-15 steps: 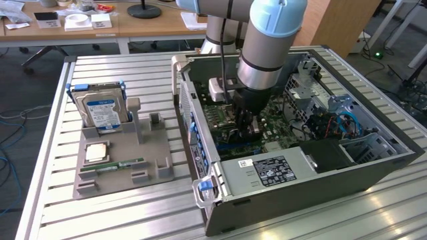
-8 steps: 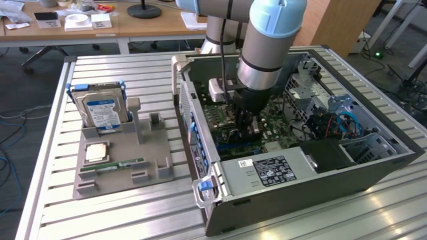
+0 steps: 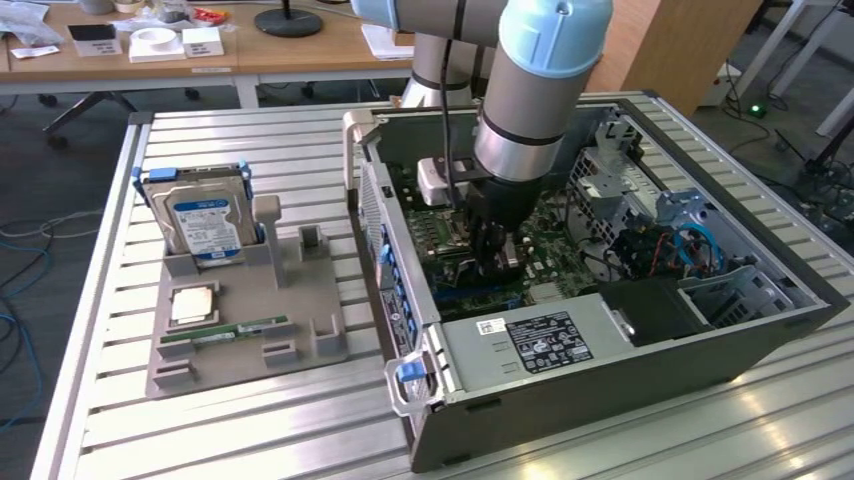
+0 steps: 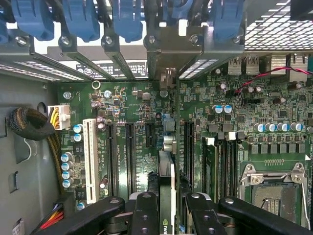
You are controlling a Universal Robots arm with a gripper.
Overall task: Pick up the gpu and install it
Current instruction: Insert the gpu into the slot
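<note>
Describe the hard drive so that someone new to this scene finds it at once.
Start at the open computer case on the slatted metal table, then look to the grey parts holder beside it on the exterior view's left. The hard drive stands upright at that holder's far end. Its silver body and blue-and-white label set it apart from the thin green RAM stick lying flat nearer the front.

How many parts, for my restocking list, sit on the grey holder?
3: a hard drive upright at the far end, a square processor lying midway, a RAM stick nearest the camera. None seems hidden.
</note>
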